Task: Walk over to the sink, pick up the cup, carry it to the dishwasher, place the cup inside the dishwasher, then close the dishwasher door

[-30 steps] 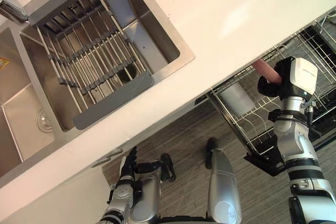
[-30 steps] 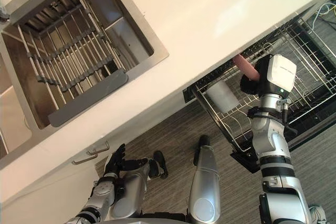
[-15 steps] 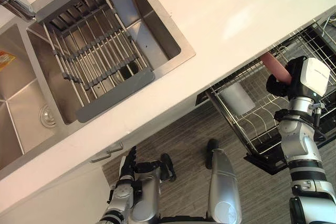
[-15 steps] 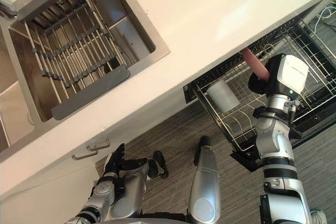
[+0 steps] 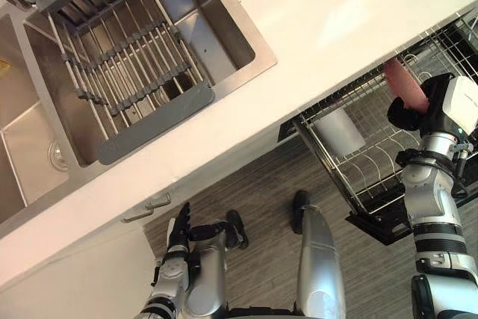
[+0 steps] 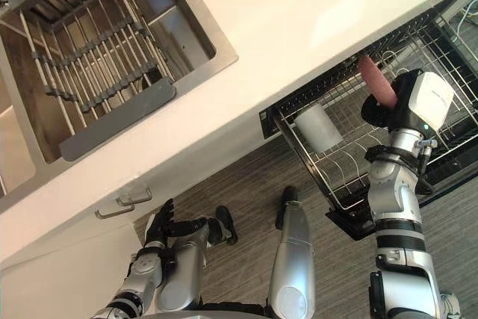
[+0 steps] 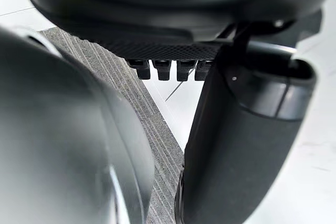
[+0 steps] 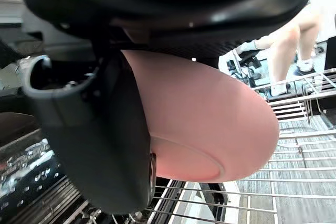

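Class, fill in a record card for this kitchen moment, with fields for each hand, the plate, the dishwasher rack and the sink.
Right hand: gripping the pink plate, over the dishwasher rack
Left hand: open, low by the cabinet front, holding nothing
Pink plate: held, not yet set down
Dishwasher rack: pulled out from under the counter; a grey cup sits in it
Sink: a slatted drying rack spans it

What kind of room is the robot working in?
Most likely a kitchen: a steel sink with a drying rack in a pale countertop, and a pulled-out dishwasher rack below it.
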You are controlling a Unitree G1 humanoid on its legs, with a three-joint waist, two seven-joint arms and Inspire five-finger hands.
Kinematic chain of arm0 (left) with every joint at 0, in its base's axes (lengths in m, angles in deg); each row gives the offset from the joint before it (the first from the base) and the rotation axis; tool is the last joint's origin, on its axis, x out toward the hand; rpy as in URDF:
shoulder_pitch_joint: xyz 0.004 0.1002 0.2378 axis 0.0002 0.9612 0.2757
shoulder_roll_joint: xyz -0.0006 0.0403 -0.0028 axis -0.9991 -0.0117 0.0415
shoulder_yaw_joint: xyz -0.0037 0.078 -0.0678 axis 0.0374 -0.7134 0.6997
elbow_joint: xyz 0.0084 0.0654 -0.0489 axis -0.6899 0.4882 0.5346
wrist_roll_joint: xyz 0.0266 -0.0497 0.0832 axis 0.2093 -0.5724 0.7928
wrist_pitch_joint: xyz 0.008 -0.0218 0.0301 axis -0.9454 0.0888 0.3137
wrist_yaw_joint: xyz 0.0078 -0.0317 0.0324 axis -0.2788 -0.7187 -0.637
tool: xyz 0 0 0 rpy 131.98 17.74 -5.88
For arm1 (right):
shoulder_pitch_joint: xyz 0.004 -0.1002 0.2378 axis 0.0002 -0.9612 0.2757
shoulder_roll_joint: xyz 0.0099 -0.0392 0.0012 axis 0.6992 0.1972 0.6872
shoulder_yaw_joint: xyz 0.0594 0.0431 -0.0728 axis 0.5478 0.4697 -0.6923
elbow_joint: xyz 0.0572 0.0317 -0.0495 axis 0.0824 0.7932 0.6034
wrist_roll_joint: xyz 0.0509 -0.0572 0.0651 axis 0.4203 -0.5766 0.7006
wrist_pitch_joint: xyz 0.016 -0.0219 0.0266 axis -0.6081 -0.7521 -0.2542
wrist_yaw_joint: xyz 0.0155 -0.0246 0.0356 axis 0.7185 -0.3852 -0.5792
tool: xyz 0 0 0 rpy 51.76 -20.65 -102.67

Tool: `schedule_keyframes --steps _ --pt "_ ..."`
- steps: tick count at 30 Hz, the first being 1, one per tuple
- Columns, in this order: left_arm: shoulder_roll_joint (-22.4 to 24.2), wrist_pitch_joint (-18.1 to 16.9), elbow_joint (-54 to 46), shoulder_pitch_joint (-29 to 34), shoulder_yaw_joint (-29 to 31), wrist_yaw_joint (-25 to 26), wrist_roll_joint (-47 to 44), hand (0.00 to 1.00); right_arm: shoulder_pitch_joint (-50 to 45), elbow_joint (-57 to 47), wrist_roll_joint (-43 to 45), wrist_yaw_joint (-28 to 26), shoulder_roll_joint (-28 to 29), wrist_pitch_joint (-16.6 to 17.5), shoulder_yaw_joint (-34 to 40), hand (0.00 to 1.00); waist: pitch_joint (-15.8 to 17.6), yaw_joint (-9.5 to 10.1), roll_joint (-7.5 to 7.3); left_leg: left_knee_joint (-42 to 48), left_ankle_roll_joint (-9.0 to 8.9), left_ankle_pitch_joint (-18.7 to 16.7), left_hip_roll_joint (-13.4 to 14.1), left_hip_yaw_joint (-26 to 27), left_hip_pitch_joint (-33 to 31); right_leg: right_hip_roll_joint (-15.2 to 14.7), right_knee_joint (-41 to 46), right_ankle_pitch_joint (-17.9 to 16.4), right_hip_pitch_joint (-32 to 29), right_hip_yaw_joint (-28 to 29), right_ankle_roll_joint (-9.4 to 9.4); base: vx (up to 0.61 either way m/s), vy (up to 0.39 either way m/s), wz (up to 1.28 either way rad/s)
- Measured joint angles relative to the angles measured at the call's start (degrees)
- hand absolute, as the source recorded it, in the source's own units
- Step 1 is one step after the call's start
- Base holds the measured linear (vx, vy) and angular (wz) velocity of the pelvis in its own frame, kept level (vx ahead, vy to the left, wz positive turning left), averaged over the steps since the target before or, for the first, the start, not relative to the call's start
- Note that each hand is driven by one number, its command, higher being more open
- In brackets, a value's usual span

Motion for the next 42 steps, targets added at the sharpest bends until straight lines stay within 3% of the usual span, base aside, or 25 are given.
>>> schedule_keyframes --steps 18,19,25,33,42 --pt "0.0 -0.1 0.2 -0.5 2.1 -0.1 -1.5 1.0 8.9 12.8 8.6 -1.8 0.0 0.2 -3.0 0.0 0.2 0.53 -0.78 0.6 0.05 0.1 0.1 0.2 -0.7 0.1 0.0 0.1 -0.5 0.2 0.02 0.02 0.003 -0.01" --pt "-0.1 -0.1 0.2 -0.5 2.2 -0.1 -1.5 1.0 9.5 13.6 8.8 -1.9 0.0 0.2 -3.1 1.0 0.2 0.53 -0.87 0.6 0.05 0.1 0.1 0.2 -0.7 0.1 0.0 0.1 -0.5 0.2 0.03 0.0 0.0 0.0" --pt "-0.6 -0.1 0.3 -0.5 2.8 -0.1 -1.5 1.0 11.9 17.0 9.0 -2.9 0.2 0.9 -5.6 1.0 0.2 0.54 -2.05 -0.1 0.05 0.1 0.1 0.2 -0.4 0.4 -0.5 0.5 -0.5 0.2 -0.28 0.0 0.0 0.0" --pt "-0.3 0.1 0.5 -0.7 4.0 -0.1 -1.5 1.0 12.9 18.5 9.0 -3.4 2.3 0.9 -6.1 1.0 0.1 0.63 -2.17 -0.4 0.05 0.1 0.4 0.3 -0.4 1.0 -1.4 1.5 -0.5 0.3 -0.56 0.0 -0.002 -0.02" --pt "-0.3 0.8 0.9 -0.7 4.0 0.0 -1.5 1.0 5.3 10.1 8.9 -4.5 6.6 0.8 -7.3 1.0 0.0 0.83 -2.5 -1.0 -0.05 0.3 0.6 0.1 1.6 1.2 -2.1 1.6 1.8 -0.1 -0.61 0.0 0.0 0.0"
